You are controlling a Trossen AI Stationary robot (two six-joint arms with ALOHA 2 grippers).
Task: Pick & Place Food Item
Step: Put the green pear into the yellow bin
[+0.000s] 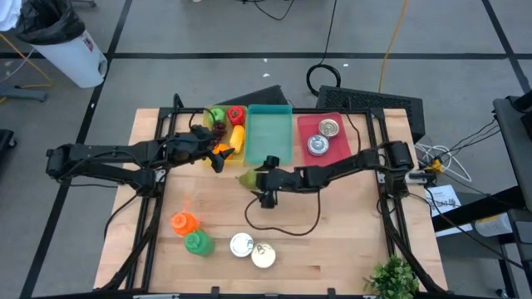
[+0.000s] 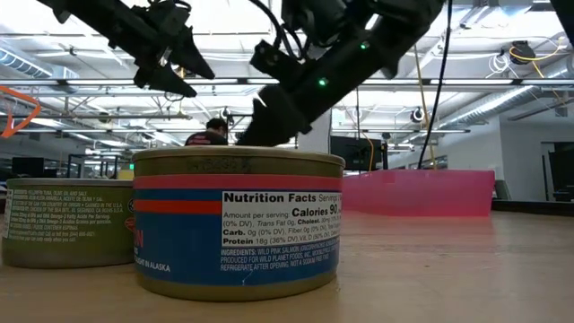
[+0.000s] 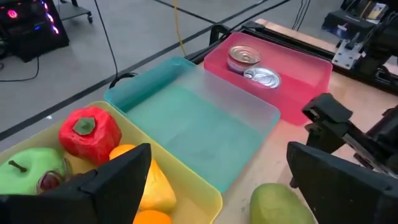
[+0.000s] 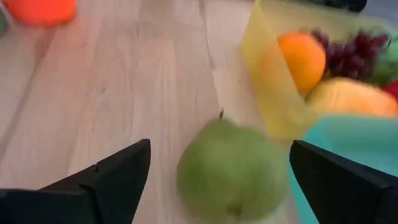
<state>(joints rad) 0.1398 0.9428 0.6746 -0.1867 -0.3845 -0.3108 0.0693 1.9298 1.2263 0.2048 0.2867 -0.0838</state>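
Pear (image 4: 231,168), green, lies on the tabletop (image 1: 332,216) just at the near corner of the yellow bin (image 1: 218,154), where that bin meets the teal bin (image 1: 270,133). Right claw (image 4: 217,180) is just to the right of it, tilted toward it, fingers spread wide, pear centred between them and not gripped; stem end points toward the yellow bin. In the high view the right claw (image 1: 268,178) sits just right of the pear (image 1: 247,177). Right arm is clearly the nearer one.

Left claw (image 1: 218,154) hovers over the yellow bin, also spread, holding nothing.

Judgement: the next move depends on reaching left and down at a slant around the pear before closing.

Legible writing, low view: blue can (image 2: 238,224) reads "Nutrition Facts", "Calories 90", "IN ALASKA". Olive can (image 2: 63,220) text too small to read.
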